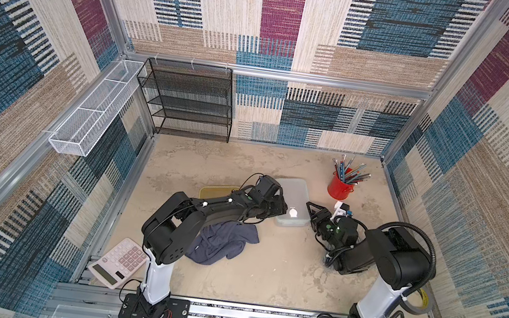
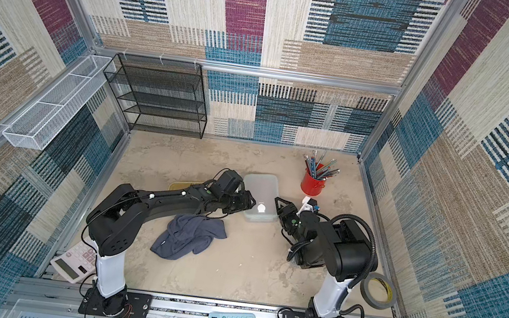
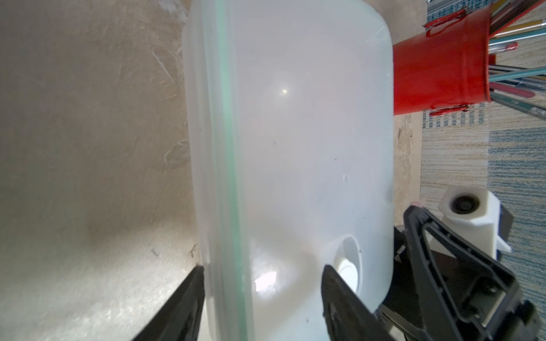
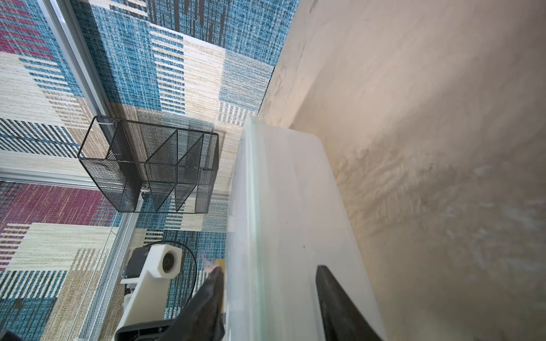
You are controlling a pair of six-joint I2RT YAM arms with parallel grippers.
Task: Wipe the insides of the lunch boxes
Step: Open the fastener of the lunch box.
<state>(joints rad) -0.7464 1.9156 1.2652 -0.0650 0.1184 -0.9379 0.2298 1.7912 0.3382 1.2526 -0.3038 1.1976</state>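
Left wrist: lidded frosted lunch box (image 3: pixel 295 147) straddled by L fingers (image 3: pixel 184 307), R fingers (image 3: pixel 412 227); grip unclear.

The frosted lunch box (image 3: pixel 295 147) is milky translucent plastic, smooth with a soft sheen, and has a pale green seal strip (image 3: pixel 228 147) along its lid edge. The amber lunch box (image 1: pixel 212 191) looks like translucent yellow plastic, though most of it is hidden. A dark blue-grey cloth (image 1: pixel 220 242) is soft, matt and crumpled. The tabletop (image 1: pixel 262 277) is matt beige, mottled like stone or plaster. The red pencil cup (image 3: pixel 437 68) is glossy painted metal. A black rack (image 1: pixel 187 98) and a white basket (image 1: pixel 88 114) are fine wire mesh. The walls (image 1: pixel 401 35) are coarse woven fabric.
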